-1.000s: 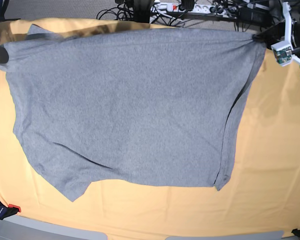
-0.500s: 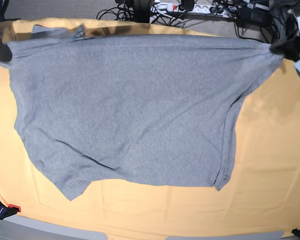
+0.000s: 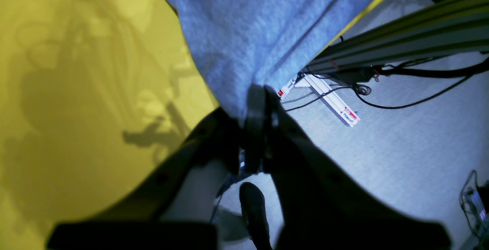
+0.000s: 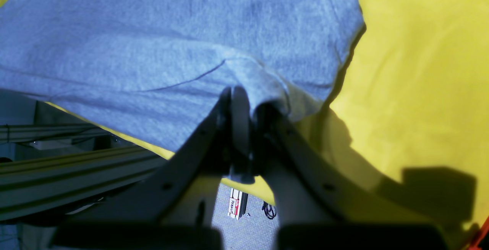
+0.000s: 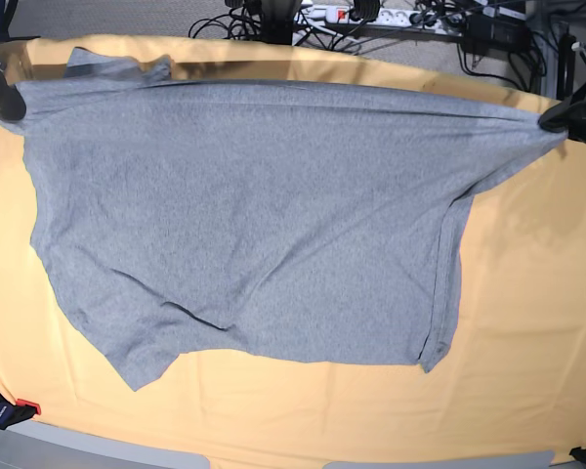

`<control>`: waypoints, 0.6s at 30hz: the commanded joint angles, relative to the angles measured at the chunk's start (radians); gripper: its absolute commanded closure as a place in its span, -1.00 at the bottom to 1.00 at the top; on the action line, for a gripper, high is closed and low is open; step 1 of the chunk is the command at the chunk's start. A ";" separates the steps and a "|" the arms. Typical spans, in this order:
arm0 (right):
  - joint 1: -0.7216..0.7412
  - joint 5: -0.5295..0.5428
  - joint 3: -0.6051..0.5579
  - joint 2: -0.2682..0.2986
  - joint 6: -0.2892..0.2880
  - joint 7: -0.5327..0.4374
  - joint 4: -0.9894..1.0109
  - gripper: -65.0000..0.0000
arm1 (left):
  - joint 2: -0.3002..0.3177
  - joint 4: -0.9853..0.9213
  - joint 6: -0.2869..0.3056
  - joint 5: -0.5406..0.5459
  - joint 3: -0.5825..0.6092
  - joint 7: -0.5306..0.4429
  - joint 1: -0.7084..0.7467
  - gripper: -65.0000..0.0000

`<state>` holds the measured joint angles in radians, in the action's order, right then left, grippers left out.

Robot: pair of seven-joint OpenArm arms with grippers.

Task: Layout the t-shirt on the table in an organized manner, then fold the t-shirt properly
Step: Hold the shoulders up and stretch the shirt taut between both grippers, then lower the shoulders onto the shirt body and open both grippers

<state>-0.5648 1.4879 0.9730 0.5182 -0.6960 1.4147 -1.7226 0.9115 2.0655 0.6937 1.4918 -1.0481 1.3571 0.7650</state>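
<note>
The plain grey t-shirt hangs stretched wide over the yellow-orange table, its top edge pulled taut between both grippers near the far edge. My left gripper is shut on the shirt's right corner, out by the table's right edge. In the left wrist view the gripper pinches the t-shirt beyond the table, over the floor. My right gripper is shut on the left corner. The right wrist view shows that gripper clamping bunched t-shirt beside the table. Lettering shows on a red-and-white label on the floor.
Power strips and tangled cables lie on the floor behind the table's far edge. An aluminium frame rail runs under that edge. A black and red clamp grips the front left corner. Bare cloth lies in front of and right of the shirt.
My left gripper has moved right and slightly lower, drawing the shirt's right corner outward and tightening the top edge. A sleeve now peeks out at the far left. The right gripper has barely moved.
</note>
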 commanded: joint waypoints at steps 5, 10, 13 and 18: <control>0.031 -0.004 0.014 0.028 -0.002 -0.018 -0.013 1.00 | 0.019 0.009 0.004 -0.008 0.058 -0.060 -0.011 1.00; 0.097 -0.004 0.014 0.028 -0.002 -0.018 -0.013 1.00 | 0.019 0.005 0.004 -0.008 0.247 -0.078 -0.137 1.00; 0.117 -0.004 -0.001 0.028 -0.002 -0.018 -0.011 1.00 | 0.019 -0.017 0.004 -0.078 0.340 -0.127 -0.246 1.00; 0.162 -0.055 -0.107 0.028 -0.002 -0.018 -0.011 1.00 | 0.019 -0.082 0.004 -0.144 0.473 -0.188 -0.385 1.00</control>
<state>-0.4030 1.4185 0.8536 0.5205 -0.6964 1.4109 -1.7222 0.9108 1.9766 0.6933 1.3354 -0.5625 1.1915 0.3878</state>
